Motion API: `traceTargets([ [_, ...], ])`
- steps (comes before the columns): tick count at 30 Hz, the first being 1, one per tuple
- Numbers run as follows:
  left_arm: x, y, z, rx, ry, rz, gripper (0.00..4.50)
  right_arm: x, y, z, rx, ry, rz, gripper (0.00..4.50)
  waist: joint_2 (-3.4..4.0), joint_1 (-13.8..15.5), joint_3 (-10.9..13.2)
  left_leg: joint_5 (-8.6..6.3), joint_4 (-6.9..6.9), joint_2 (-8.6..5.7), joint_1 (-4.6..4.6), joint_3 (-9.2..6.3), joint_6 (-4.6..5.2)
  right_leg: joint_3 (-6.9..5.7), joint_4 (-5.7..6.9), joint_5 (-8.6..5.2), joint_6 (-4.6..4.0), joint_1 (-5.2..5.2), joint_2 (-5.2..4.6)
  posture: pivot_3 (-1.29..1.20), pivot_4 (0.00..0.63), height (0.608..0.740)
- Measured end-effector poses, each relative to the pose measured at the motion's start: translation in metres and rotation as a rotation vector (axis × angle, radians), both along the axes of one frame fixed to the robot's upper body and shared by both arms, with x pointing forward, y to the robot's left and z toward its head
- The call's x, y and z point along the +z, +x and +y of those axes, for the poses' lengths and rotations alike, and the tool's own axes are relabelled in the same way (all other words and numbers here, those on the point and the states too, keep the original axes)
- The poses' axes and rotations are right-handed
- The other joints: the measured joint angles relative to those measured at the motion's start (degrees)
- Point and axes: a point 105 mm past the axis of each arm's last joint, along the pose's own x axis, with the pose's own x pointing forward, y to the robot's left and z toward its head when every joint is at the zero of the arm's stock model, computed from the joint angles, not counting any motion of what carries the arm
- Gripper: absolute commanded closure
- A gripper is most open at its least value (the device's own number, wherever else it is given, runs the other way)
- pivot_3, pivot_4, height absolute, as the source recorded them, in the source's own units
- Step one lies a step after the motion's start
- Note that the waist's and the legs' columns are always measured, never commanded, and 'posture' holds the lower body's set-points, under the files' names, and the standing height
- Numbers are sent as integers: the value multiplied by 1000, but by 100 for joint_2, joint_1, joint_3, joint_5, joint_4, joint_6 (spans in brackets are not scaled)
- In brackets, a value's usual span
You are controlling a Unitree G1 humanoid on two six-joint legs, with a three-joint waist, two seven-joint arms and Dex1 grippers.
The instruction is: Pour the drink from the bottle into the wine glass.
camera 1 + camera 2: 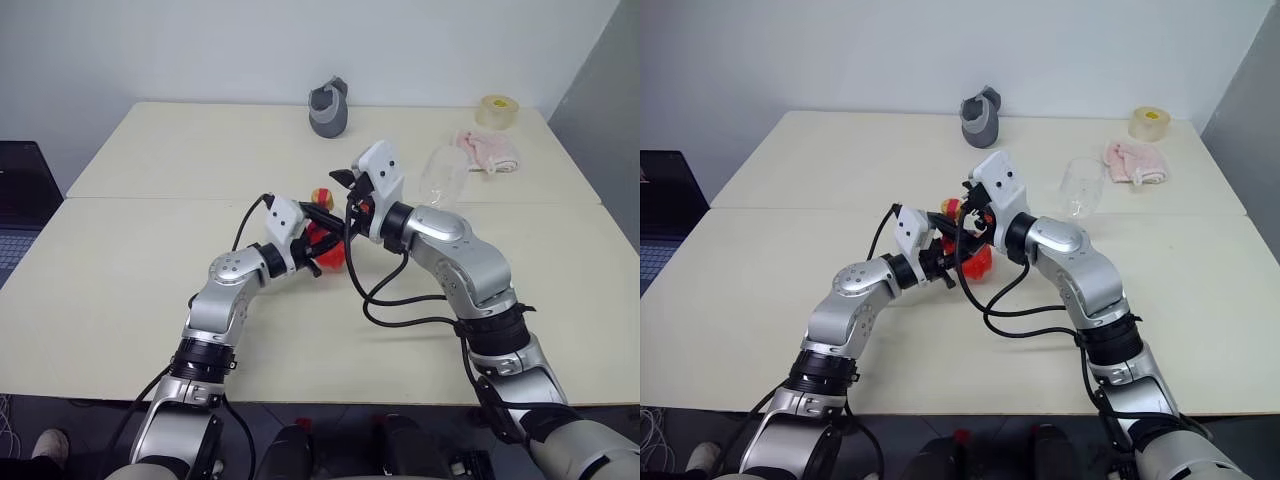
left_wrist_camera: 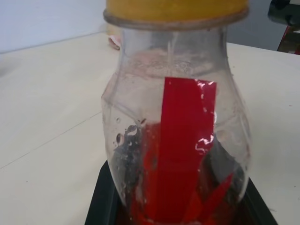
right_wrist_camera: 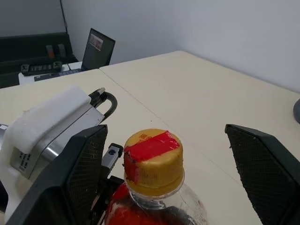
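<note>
Black fingers of the left gripper clamp the bottle of red drink above the table; the right gripper spreads wide around its yellow cap. Behind stands the wine glass.

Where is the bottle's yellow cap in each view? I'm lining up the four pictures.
Left eye: cap near the middle, between the two grippers.
Right eye: cap just left of the middle, again between the grippers.
Left wrist: cap along the top edge, above the clear bottle.
Right wrist: cap low in the middle, red tape on top.
Shared landmark: the cream table.
</note>
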Motion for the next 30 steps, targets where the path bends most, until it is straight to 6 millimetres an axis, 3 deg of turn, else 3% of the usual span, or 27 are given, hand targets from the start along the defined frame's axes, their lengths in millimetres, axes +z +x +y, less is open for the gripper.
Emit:
traceTargets([
  [3,0,0,0,-1,-1,-1,3476,0,0,1,2,3,4,786,0,-6,0,0,0,0,0,0,0,0,0,0,0,0,0,0,150,740],
  [10,0,0,-1,-3,-1,0,3476,1,-2,5,24,79,92,3231,0,-24,0,0,-1,1,0,-2,0,-1,1,0,0,0,0,0,150,740],
  [20,-1,-13,0,-22,9,4,3476,1,-10,2,93,52,98,3234,1,-61,1,-1,-4,1,0,-1,2,1,0,0,0,-1,0,0,150,740],
  [30,-2,-64,11,-122,57,49,3476,-2,-38,0,513,-44,78,3234,6,-64,4,-8,-5,5,3,0,15,1,-3,0,0,2,0,0,150,740],
])
